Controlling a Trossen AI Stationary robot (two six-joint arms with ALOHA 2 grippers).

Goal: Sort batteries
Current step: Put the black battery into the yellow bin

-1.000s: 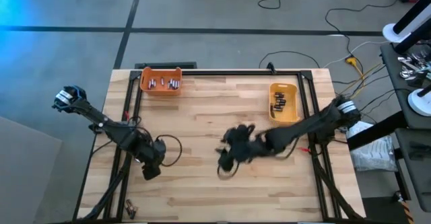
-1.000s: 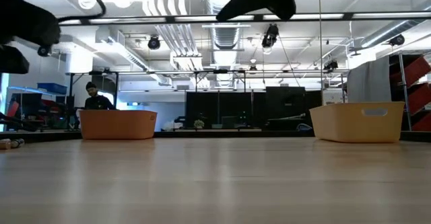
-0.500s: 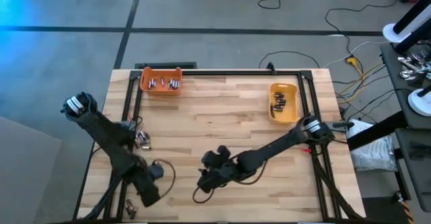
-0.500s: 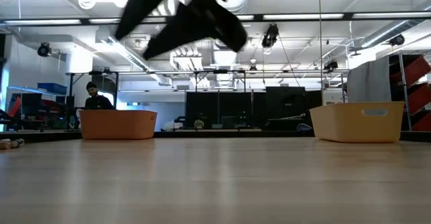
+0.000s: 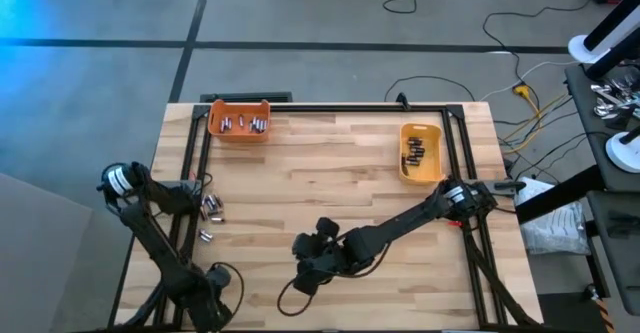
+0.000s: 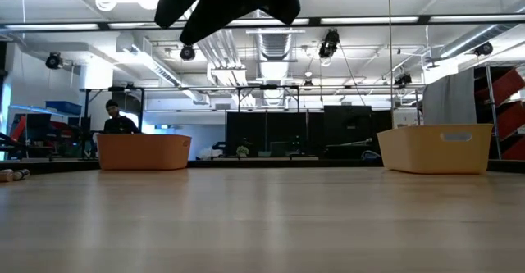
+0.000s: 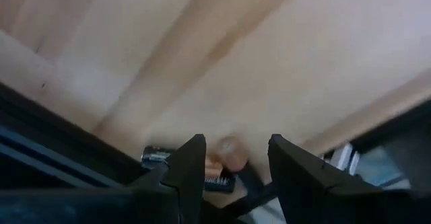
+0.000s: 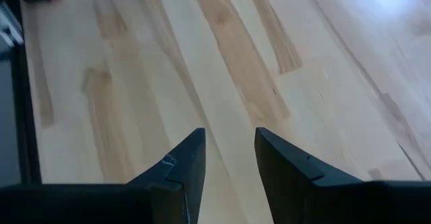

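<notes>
Both arms low over the near half of the worktop, batteries split between bins and the left edge

Seen from above, the left gripper (image 5: pixel 208 298) hung at about 7 o'clock on the worktop (image 5: pixel 330 163), near the front left corner. In its wrist view the two dark fingers (image 7: pixel 187 167) stood apart with a gap between them, clasping nothing; just beyond their tips lay a couple of batteries (image 7: pixel 222 162) by the dark frame rail (image 7: pixel 60 133), blurred.

The right gripper (image 5: pixel 308 263) sat close to 6 o'clock, its arm stretching back toward 3 o'clock. Its fingers (image 8: pixel 178 167) were parted over bare wood and gripped nothing.

The silvery batteries (image 5: pixel 243 124) lay in the orange bin (image 5: pixel 239 106) at 11 o'clock. The dark batteries (image 5: pixel 417 153) lay in the yellow bin (image 5: pixel 421 130) at about 2 o'clock. A loose cluster of batteries (image 5: pixel 209 210) rested at 9 o'clock beside the left frame rail, with one more (image 5: pixel 205 236) slightly nearer the front.

In the low view both bins stood at the far edge, and a person (image 6: pixel 117 119) showed in the room behind the orange one
</notes>
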